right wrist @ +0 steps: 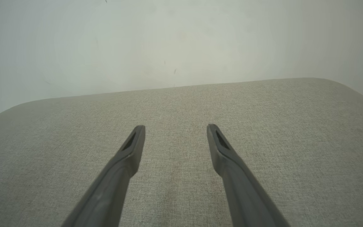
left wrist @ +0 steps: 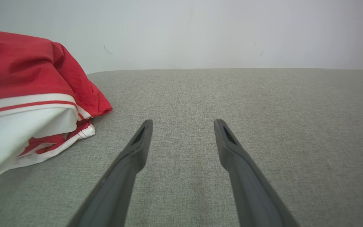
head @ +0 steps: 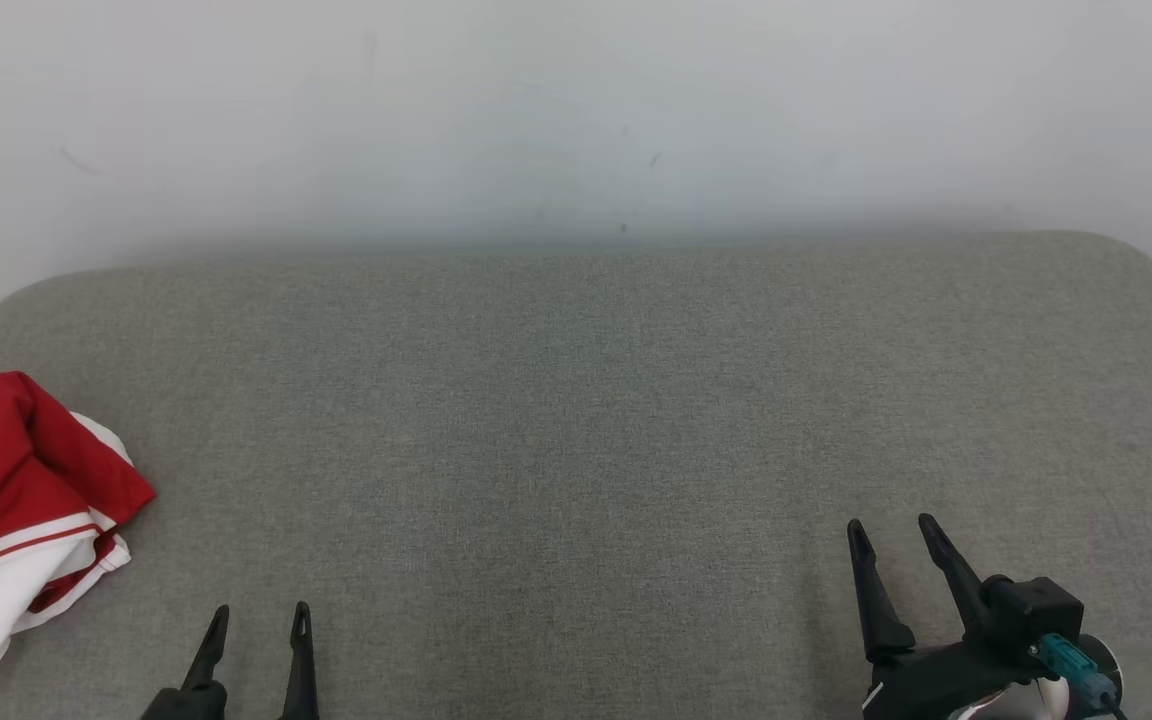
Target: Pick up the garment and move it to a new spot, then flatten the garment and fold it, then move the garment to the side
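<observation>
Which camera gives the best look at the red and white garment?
The left wrist view: the garment is close, its bunched folds and white stripes plain, though cut at the left edge. The head view shows it smaller, at the far left, also cropped. The right wrist view faces the grey cushion and wall.

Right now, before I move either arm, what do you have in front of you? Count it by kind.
garment, red and white, crumpled: 1
grippers, both open: 2 (left gripper, right gripper)
grey cushion: 1
Total: 4
</observation>
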Controlling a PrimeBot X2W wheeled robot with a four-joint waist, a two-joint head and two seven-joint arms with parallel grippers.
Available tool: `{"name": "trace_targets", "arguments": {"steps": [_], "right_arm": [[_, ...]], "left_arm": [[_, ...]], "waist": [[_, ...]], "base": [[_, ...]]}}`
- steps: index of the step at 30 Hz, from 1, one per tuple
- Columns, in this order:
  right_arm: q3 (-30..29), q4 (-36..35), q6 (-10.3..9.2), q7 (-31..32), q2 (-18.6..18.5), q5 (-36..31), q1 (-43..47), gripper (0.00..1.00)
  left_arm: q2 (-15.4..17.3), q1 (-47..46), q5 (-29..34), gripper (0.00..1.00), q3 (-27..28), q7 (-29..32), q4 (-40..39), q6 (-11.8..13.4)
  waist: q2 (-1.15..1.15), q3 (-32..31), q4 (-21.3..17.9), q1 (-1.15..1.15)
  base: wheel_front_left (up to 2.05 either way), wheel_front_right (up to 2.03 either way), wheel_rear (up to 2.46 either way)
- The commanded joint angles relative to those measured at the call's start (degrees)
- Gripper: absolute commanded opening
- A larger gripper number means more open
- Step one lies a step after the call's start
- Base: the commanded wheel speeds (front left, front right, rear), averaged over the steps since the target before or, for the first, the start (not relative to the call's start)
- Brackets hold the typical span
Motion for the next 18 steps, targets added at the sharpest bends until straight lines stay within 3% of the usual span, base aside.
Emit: {"name": "trace_targets", "arguments": {"steps": [1,9,18], "right_arm": [[-0.38,0.22,0.04,-0.57,0.16,-1.98,-0.27,1.00],[-2.51,0.60,0.04,-1.32,0.99,-7.12,0.27,1.00],[-4.66,0.97,0.04,-1.48,1.77,-9.18,1.08,1.00]], "left_arm": [[0.02,0.58,1.53,1.00,0.24,-0.55,0.06,-0.09],[-0.49,1.37,4.95,1.00,1.36,-1.32,1.36,0.96],[-1.26,1.43,5.31,1.00,2.87,-1.62,1.43,0.12]], "waist": [[0.00,-0.01,-0.03,0.00],[0.00,-0.22,-0.27,0.00],[0.00,-0.53,-0.39,0.00]], "base": [[0.00,0.00,0.00],[0.00,0.00,0.00],[0.00,0.00,0.00]]}}
